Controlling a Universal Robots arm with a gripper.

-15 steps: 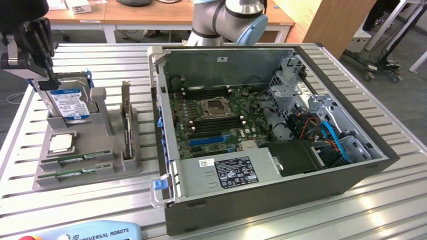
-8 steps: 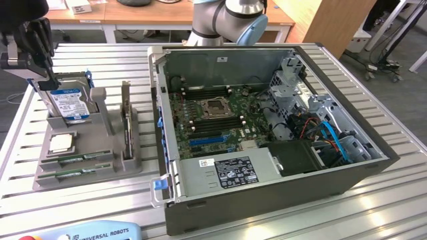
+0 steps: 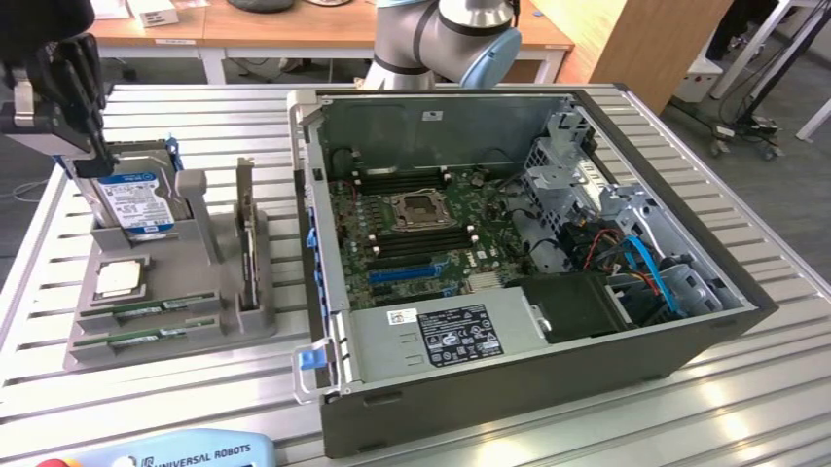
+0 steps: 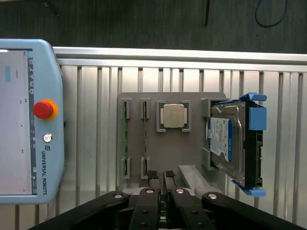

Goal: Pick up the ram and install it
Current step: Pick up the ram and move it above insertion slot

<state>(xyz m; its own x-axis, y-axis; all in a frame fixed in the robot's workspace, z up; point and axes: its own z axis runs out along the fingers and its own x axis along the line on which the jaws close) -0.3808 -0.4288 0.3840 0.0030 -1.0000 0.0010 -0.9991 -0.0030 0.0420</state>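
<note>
**A:** Green, thin, standing on edge; the ram [image 3: 163, 308] sits slotted in the grey holder [image 4: 194, 143], along the holder's edge nearest the teach pendant [image 4: 29, 120]; its twin [image 3: 143, 337] lies just beside it, outermost.

**B:** And the gripper [image 4: 161, 176]?

**A:** A slim gap between the fingers, nothing held; it hangs high by the hard drive [image 3: 136, 199] end; the ram lies pendant-ward of it, long axis parallel to that edge; I judge the finger gap runs lengthwise with the stick.

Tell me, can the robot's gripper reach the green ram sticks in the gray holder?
Probably yes. The ram sticks lie uncovered in the gray holder, with nothing over them, and the gripper hangs above that holder.
</note>
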